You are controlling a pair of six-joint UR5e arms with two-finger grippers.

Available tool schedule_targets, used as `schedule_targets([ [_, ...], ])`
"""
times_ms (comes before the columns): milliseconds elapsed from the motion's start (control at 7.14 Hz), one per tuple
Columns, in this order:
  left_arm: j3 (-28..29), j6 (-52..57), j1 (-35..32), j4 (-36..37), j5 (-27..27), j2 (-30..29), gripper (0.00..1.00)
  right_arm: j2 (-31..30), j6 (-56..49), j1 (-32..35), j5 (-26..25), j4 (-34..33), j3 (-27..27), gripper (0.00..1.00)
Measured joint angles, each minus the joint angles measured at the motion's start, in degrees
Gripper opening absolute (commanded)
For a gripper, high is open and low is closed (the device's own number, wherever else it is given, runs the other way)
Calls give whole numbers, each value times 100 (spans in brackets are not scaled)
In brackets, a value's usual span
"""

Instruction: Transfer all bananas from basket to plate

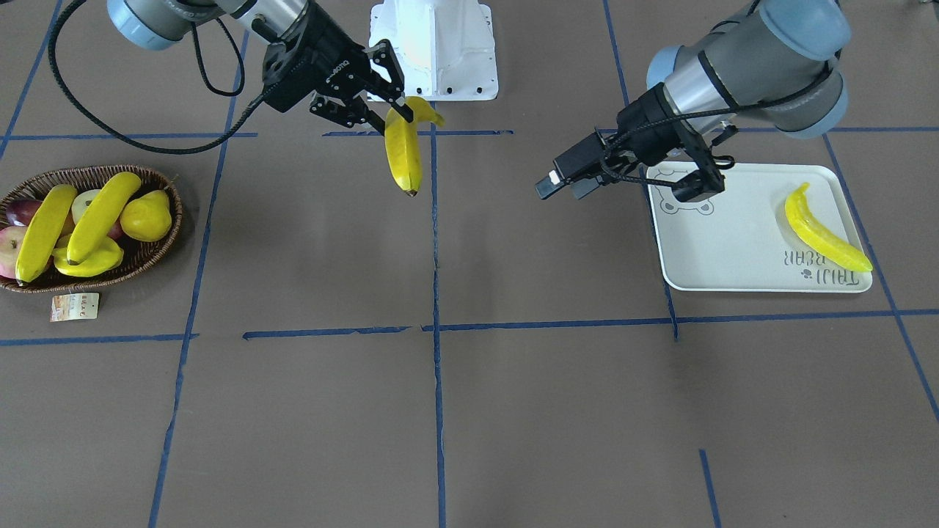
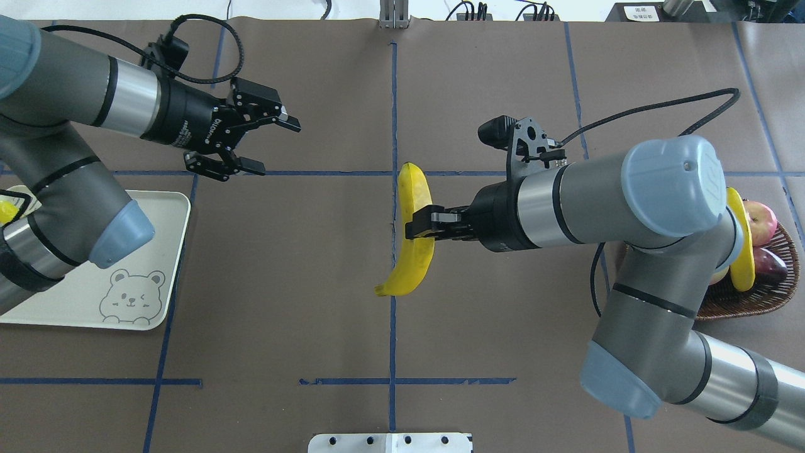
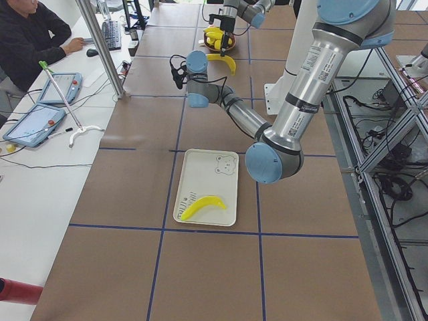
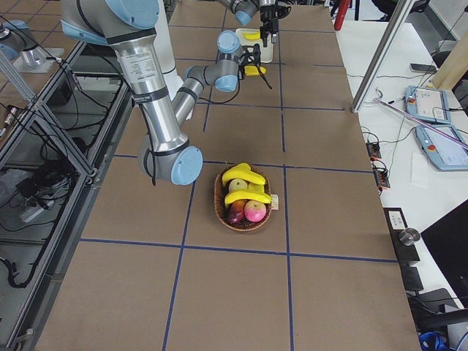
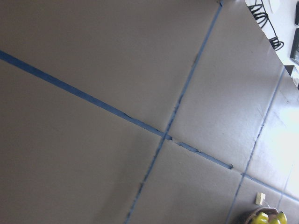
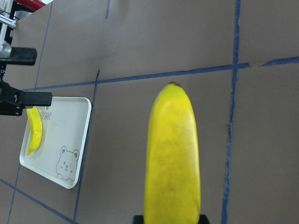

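My right gripper [image 2: 418, 225] is shut on a yellow banana [image 2: 415, 233] and holds it in the air over the middle of the table; the banana hangs down from the fingers in the front view [image 1: 403, 154] and fills the right wrist view [image 6: 173, 154]. My left gripper [image 2: 275, 146] is open and empty, in the air beside the white bear plate [image 1: 733, 249]. One banana [image 1: 821, 235] lies on the plate. Two bananas [image 1: 44, 231] [image 1: 103, 216] lie across the wicker basket [image 1: 147, 257] at the other end of the table.
The basket also holds a yellow pear [image 1: 147, 216], red apples [image 1: 11, 246] and another yellow fruit [image 1: 88, 264] under the bananas. Its paper tag [image 1: 73, 306] lies beside it. The white robot base [image 1: 433, 44] stands at the table's edge. Blue tape lines cross the brown table.
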Motion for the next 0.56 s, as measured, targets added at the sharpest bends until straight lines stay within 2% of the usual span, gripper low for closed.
schedule_targets([
  [280,-25,-275,522,-343,376,-193,100,111,8,-140,-72,12,-3,0],
  [560,-30,-539,1005,-378,893,-434,100,197,18,-269,-166,14,-12,0],
])
